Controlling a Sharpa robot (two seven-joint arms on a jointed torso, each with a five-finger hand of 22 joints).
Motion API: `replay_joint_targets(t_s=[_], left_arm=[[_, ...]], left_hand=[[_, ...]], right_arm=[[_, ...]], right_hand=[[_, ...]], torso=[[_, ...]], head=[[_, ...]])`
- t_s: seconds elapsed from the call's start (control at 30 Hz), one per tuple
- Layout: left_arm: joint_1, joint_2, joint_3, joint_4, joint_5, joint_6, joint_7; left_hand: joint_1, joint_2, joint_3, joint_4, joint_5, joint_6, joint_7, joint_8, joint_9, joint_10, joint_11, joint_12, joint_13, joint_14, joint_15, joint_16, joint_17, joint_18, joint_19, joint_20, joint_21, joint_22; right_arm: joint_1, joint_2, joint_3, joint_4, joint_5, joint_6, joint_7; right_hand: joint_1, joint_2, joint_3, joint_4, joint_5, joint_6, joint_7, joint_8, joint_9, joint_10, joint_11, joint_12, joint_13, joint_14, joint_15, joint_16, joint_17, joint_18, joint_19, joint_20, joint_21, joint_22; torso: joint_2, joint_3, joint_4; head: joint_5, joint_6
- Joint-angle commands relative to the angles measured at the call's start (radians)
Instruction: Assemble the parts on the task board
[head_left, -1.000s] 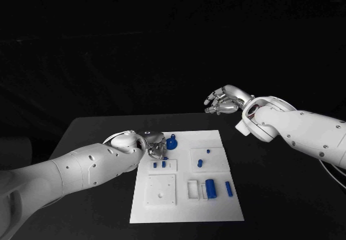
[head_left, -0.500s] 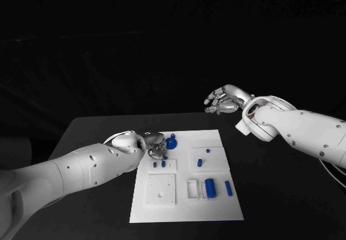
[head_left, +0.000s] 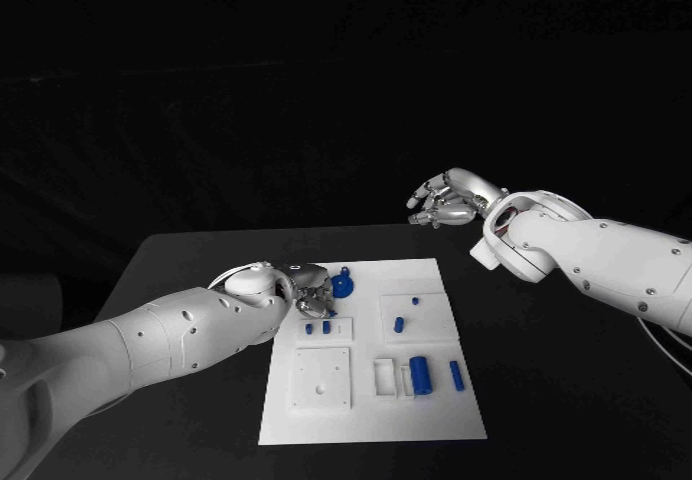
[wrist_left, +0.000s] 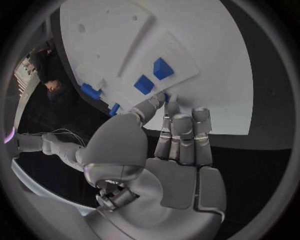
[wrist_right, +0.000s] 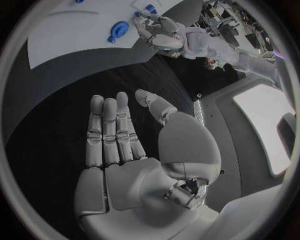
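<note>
The white task board (head_left: 433, 410) lies in the middle of the black table. My left hand (head_left: 300, 285) rests low over its far left corner, fingers held together and pointing down at the board (wrist_left: 206, 50). A sliver of a small blue part (wrist_left: 166, 97) shows pinched between thumb and fingertip. Two short blue pegs (head_left: 319, 327) stand just beside the hand, and a round blue part (head_left: 343, 287) lies close to its fingers. My right hand (head_left: 450, 200) hangs high beyond the board's far right corner, open, with nothing in its palm (wrist_right: 131, 150).
A thick blue cylinder (head_left: 421, 375) and a slim blue peg (head_left: 457, 375) lie on the board's near right. Two small blue pegs (head_left: 400, 324) sit mid-right. A raised white square plate (head_left: 323, 378) occupies the near left.
My left hand has barely moved. The right arm has not moved.
</note>
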Motion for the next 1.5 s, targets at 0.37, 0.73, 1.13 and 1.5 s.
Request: replay_joint_targets(t_s=[0.37, 0.73, 1.13, 1.5], left_arm=[[-0.006, 0.019, -0.021, -0.006, -0.027, -0.030, 0.002], [-0.005, 0.033, -0.026, -0.001, -0.094, -0.054, -0.009], [-0.005, 0.046, -0.031, 0.016, -0.168, -0.062, -0.042], [-0.005, 0.056, -0.031, 0.022, -0.185, -0.038, -0.064]], left_hand=[[0.010, 0.009, 0.002, -0.007, -0.004, 0.007, -0.003, 0.005, 0.001, 0.000, -0.009, 0.015, 0.008, 0.006, -0.006, 0.008, 0.005, -0.004, 0.010, -0.072, -0.005, 0.001], [-0.028, -0.057, -0.037, -0.004, -0.005, -0.001, -0.002, 0.000, 0.001, 0.005, -0.008, 0.025, 0.015, 0.013, -0.006, 0.014, 0.012, -0.004, 0.018, -0.076, -0.003, 0.000], [-0.032, -0.101, -0.039, 0.004, -0.004, -0.001, -0.004, -0.002, 0.001, 0.015, -0.011, 0.034, 0.021, 0.021, -0.009, 0.015, 0.016, -0.002, 0.028, -0.079, -0.005, -0.003], [-0.034, -0.106, -0.033, 0.017, -0.004, 0.001, -0.006, -0.002, 0.002, 0.021, -0.013, 0.038, 0.023, 0.025, -0.011, 0.014, 0.017, -0.002, 0.033, -0.081, -0.006, -0.006]], right_arm=[[-0.001, 0.000, 0.000, 0.002, -0.009, 0.008, 0.004], [-0.001, 0.001, 0.000, 0.001, -0.009, 0.008, 0.004], [-0.001, 0.002, 0.000, 0.002, -0.009, 0.009, 0.004], [-0.001, 0.002, 0.000, 0.002, -0.009, 0.008, 0.004]], right_hand=[[-0.007, 0.005, -0.001, 0.004, -0.006, 0.007, 0.000, -0.007, -0.002, -0.009, 0.000, 0.004, 0.003, -0.001, -0.007, 0.006, 0.002, 0.014, 0.001, -0.003, 0.007, 0.024], [-0.007, 0.005, -0.001, 0.004, -0.006, 0.007, 0.000, -0.007, -0.002, -0.010, 0.000, 0.004, 0.005, -0.001, -0.007, 0.006, 0.002, 0.014, 0.001, -0.003, 0.008, 0.024], [-0.009, 0.004, -0.001, 0.005, -0.005, 0.007, 0.000, -0.007, -0.002, -0.010, 0.000, 0.004, 0.007, -0.001, -0.007, 0.006, 0.003, 0.014, 0.000, -0.003, 0.009, 0.024], [-0.010, 0.004, -0.001, 0.005, -0.005, 0.007, 0.001, -0.007, -0.002, -0.011, 0.000, 0.004, 0.010, -0.001, -0.007, 0.006, 0.003, 0.014, 0.000, -0.003, 0.009, 0.024]], torso=[[0.000, 0.0001, 0.0003], [0.000, 0.0003, 0.0005], [0.000, 0.0003, 0.0004], [0.000, 0.0009, -0.0003]], head=[[-0.002, 0.001], [-0.003, 0.001], [-0.003, 0.000], [-0.003, 0.002]])
